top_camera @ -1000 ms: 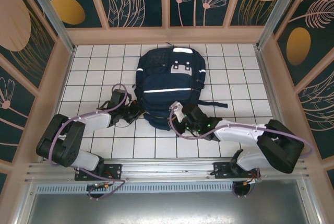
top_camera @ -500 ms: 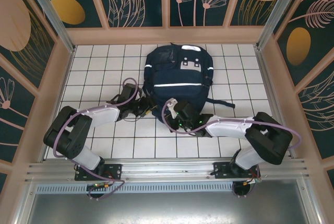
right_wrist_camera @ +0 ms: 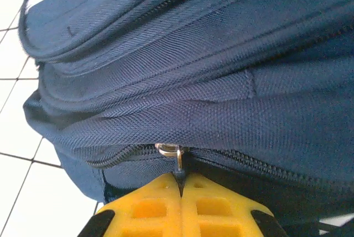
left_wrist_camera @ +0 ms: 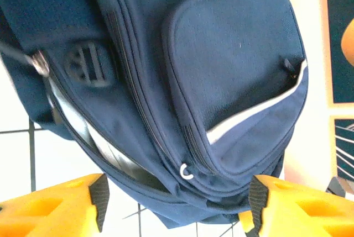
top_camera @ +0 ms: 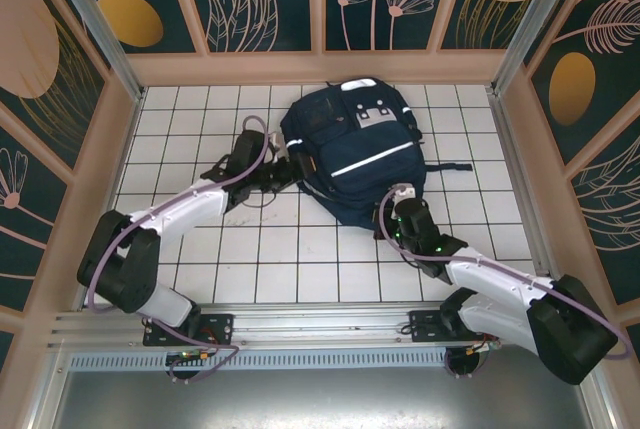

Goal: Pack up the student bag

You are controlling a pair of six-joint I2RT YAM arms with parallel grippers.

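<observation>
Against student bag (top_camera: 350,154), right fingers (right_wrist_camera: 145,205) pinching zipper (right_wrist_camera: 169,150)

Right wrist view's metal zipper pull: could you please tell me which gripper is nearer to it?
Right. The right gripper is shut on the zipper pull at the student bag's near-right edge; the left gripper stands open across the bag, at its left side.

No lettering is showing clearly enough to read; the white label (top_camera: 354,84) on top of the student bag (top_camera: 345,154) is appearing too small to make out.
</observation>
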